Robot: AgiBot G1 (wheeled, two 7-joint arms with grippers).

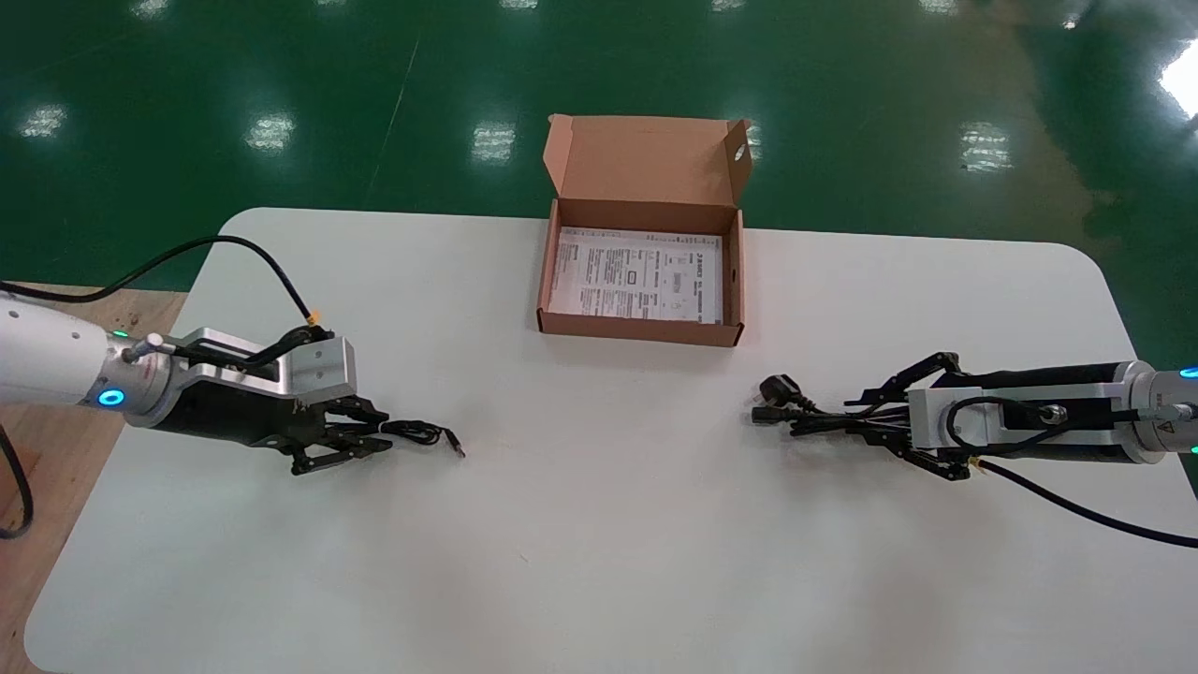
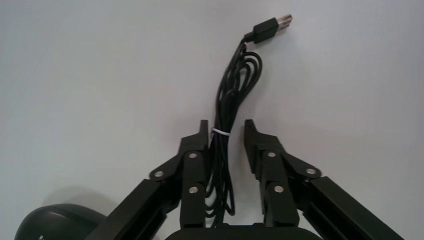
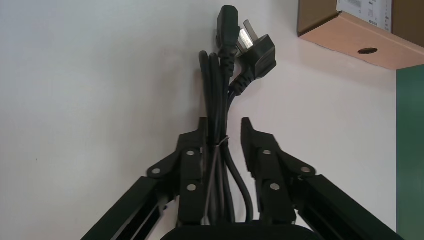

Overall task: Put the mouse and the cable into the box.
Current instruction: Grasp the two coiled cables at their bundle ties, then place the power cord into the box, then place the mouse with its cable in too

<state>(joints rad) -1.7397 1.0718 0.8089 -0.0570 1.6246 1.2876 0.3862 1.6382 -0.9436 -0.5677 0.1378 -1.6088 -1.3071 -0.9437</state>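
Left of the box [image 1: 640,328], on the table [image 1: 599,543], we find the left gripper [image 2: 226,125] straddling the mouse's bundled cord [image 2: 227,95], jaws partly open, not clamped. The mouse [image 2: 50,222] sits just beside that gripper. Right of the box, the right gripper [image 3: 225,122] straddles the cable [image 3: 217,85], jaws likewise partly open.
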